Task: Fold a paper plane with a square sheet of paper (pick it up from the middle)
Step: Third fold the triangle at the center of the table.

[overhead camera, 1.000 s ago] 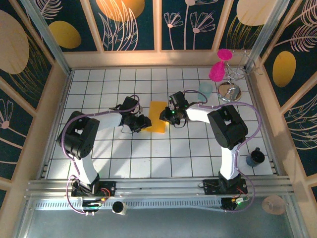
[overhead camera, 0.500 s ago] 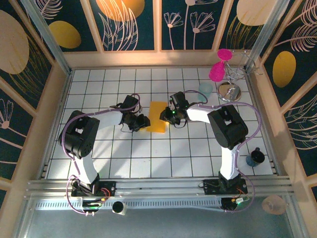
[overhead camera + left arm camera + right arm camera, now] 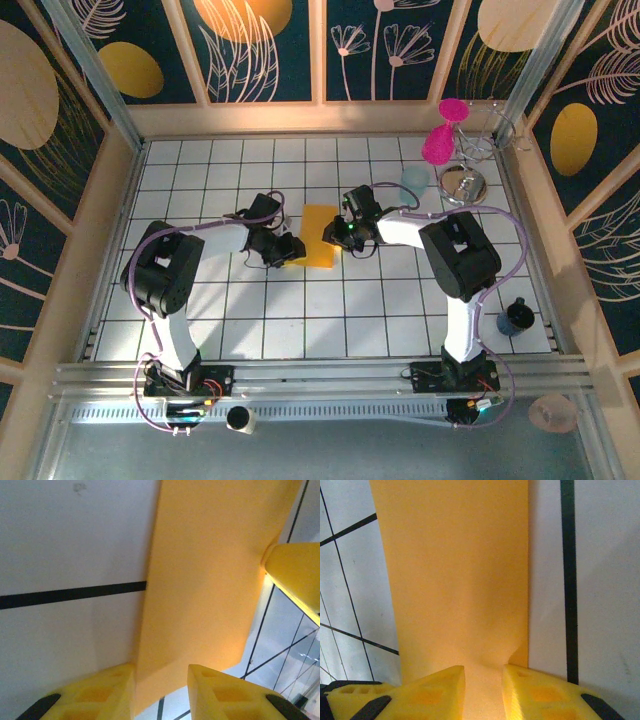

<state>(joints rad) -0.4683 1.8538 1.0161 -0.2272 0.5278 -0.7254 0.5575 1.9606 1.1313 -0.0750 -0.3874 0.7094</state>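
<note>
The square sheet of paper (image 3: 318,232), plain orange-yellow, lies on the white tiles at the middle of the table. My left gripper (image 3: 289,249) is at its left edge, near the front corner. In the left wrist view the sheet (image 3: 205,575) runs in between the yellow fingers (image 3: 100,695), flat beside the left one. My right gripper (image 3: 336,237) holds the opposite edge. There the sheet (image 3: 455,575) puckers between the fingers (image 3: 535,695), pinched. A right finger (image 3: 295,575) touches the sheet's far edge in the left wrist view.
A pale teal cup (image 3: 415,179), a round metal dish (image 3: 463,185), pink pieces (image 3: 437,147) and a wire rack (image 3: 490,135) crowd the back right corner. A dark cup (image 3: 515,318) stands at the right edge. Wooden walls (image 3: 100,230) ring the tiles.
The left arm's elbow has shifted very slightly. Both grippers and the sheet stay where they were.
</note>
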